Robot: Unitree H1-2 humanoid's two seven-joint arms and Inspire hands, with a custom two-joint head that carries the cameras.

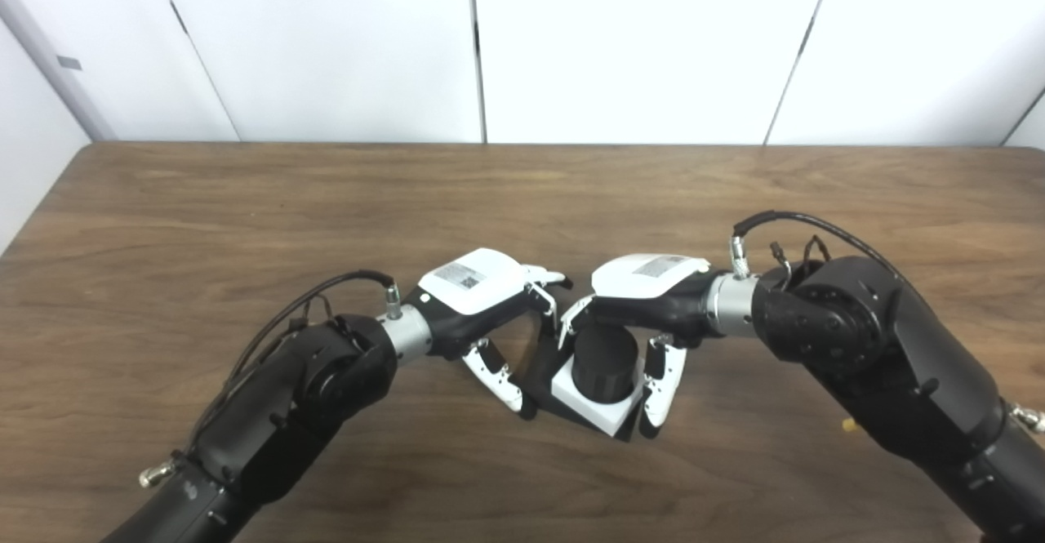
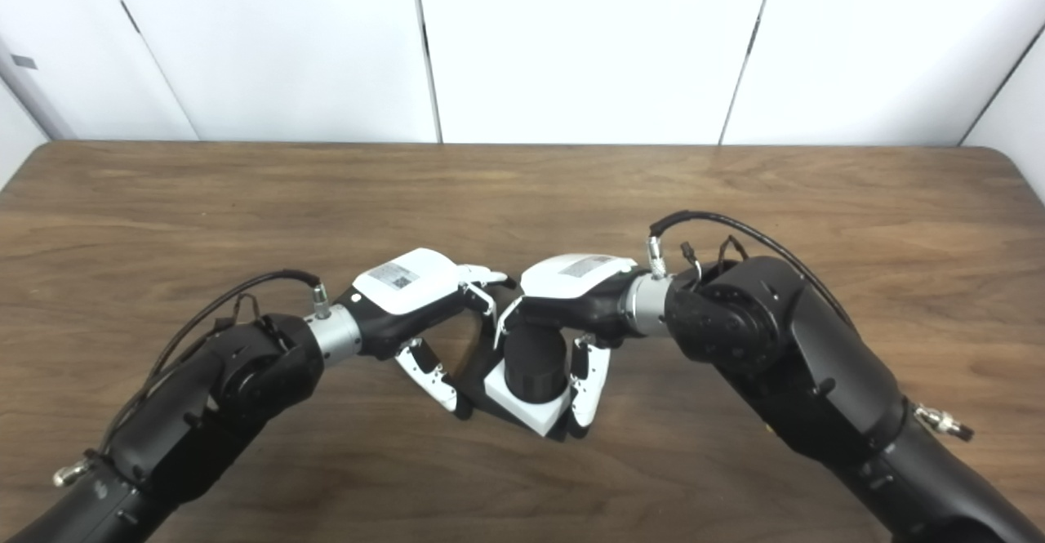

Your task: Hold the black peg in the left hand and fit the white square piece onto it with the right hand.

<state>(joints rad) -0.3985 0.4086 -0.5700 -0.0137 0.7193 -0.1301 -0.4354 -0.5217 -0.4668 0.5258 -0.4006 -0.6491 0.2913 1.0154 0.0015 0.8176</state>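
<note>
Left hand (image 1: 478, 302): I had its fingers closed on the black peg's (image 1: 605, 363) base.
Right hand (image 1: 645, 302): fingers straddled the white square piece (image 1: 594, 409).
Advice: I judged a straight, level press best.

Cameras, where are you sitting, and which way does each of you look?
Left eye view: on the robot's head, looking forward and down at the wooden table; both arms show, left hand and right hand meeting at the black peg.
Right eye view: beside it, a little to the right, facing the same way; same arms and hands, with the white square piece around the peg.
Shared: the table, both hands, the peg, the white piece and the white wall.
</note>
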